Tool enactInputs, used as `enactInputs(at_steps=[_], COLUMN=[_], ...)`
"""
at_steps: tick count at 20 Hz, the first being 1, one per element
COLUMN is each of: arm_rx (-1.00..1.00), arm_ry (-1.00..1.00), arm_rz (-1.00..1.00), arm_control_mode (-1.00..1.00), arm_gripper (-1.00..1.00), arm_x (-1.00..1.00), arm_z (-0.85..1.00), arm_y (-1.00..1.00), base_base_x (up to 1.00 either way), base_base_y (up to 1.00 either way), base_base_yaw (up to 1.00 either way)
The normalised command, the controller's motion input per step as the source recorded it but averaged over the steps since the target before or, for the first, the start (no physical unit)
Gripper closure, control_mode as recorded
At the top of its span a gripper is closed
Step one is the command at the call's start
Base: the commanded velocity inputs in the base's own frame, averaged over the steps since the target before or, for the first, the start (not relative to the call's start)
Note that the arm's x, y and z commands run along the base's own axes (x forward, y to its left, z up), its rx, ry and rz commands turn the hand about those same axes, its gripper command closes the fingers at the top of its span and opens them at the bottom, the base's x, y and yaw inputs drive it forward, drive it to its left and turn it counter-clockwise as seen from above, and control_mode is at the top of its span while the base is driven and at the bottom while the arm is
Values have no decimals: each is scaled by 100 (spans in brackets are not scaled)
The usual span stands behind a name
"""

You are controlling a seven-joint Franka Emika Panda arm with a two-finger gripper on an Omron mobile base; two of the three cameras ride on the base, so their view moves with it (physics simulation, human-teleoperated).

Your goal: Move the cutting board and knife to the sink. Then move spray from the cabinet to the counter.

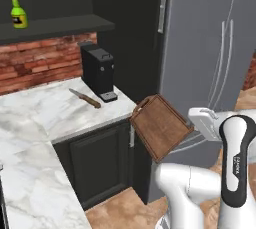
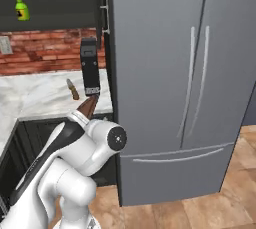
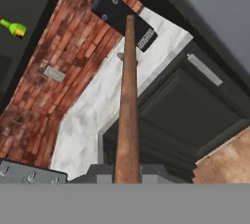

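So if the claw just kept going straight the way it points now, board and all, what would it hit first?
Probably the black coffee machine on the counter: the held cutting board points edge-on at it, so the board's far end would likely touch first. Depth is unclear; the knife lies close to that line.

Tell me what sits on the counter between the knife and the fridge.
A black coffee machine stands there, just right of the knife and before the grey fridge, seen in the left base view.

Bent arm (image 1: 235,163) raised off the counter edge, claw (image 3: 128,176) clamped shut.
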Motion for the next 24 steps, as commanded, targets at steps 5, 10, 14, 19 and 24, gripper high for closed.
enactInputs(at_steps=[5, 10, 14, 19, 24], arm_rx=[0, 0, 0, 0, 0], arm_ry=[0, 0, 0, 0, 0], arm_rz=[0, 0, 0, 0, 0], arm_control_mode=[100, 100, 100, 100, 100], arm_gripper=[100, 100, 100, 100, 100], arm_x=[0, 0, 0, 0, 0], arm_z=[0, 0, 0, 0, 0], arm_y=[0, 0, 0, 0, 0], base_base_x=[-66, -41, -3, 49, 70], base_base_y=[-69, -63, -45, -23, -21], base_base_yaw=[-50, -52, -57, -67, -64])
